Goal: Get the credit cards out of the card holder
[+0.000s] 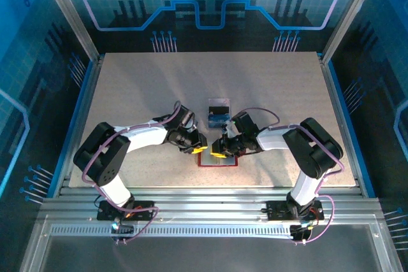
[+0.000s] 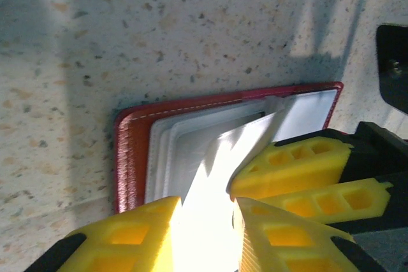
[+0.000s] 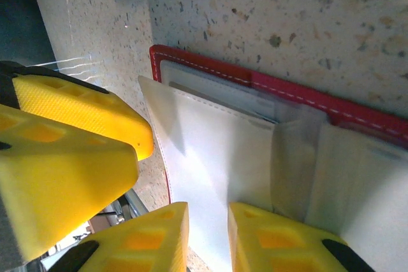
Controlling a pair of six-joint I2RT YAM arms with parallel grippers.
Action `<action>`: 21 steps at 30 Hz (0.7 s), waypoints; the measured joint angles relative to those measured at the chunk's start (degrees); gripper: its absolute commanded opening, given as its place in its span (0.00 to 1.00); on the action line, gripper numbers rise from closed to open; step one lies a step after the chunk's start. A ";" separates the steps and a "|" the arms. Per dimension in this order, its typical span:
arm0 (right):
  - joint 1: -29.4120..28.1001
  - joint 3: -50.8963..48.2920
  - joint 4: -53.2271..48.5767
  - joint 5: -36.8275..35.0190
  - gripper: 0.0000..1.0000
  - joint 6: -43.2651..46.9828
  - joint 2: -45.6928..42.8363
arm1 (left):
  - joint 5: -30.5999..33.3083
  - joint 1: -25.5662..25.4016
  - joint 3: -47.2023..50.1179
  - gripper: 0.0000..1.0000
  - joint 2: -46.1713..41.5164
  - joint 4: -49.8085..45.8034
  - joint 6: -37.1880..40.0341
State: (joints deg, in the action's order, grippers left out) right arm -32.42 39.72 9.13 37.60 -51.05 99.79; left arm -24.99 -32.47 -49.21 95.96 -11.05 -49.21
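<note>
Blue-lit enclosure with a speckled beige worktop (image 1: 127, 93), both arms meeting in the middle near the front edge. The red card holder (image 2: 131, 157) lies open there, with its clear pockets fanned out. A blue card (image 1: 218, 120) and a dark card (image 1: 218, 103) sit just beyond it on the far side, so I'd guess the job is partly done.

The left gripper (image 2: 207, 205) has its jaws a bit apart with a pale pocket leaf (image 2: 255, 138) running up between them. The glare hides the contact, so I can't tell if it's biting the leaf. The right gripper (image 3: 207, 211) is narrowly spread, tips down on the pocket page, and I can't see it pinching anything.

For this step I'd pin the holder flat with one gripper and lift a single leaf with the other. Then go for a card edge, not the plastic. The two grippers nearly touch, so small moves only. I can't see whether a card is left in the pockets.
</note>
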 measured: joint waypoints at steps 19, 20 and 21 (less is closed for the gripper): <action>0.37 -0.39 0.46 0.50 0.23 0.02 0.00 | -0.44 -0.09 0.52 0.38 0.63 1.68 -0.44; 0.37 -0.42 0.52 0.50 0.23 0.02 0.00 | -0.44 -0.09 0.52 0.37 0.66 1.90 -0.44; 0.37 -0.44 0.55 0.52 0.23 0.02 0.00 | -0.46 -0.13 0.52 0.37 0.66 2.14 -0.44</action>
State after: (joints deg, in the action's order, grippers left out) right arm -32.05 39.29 9.67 38.13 -51.03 99.79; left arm -25.45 -32.60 -48.69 96.62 -8.91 -49.65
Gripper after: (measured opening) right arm 0.234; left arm 0.376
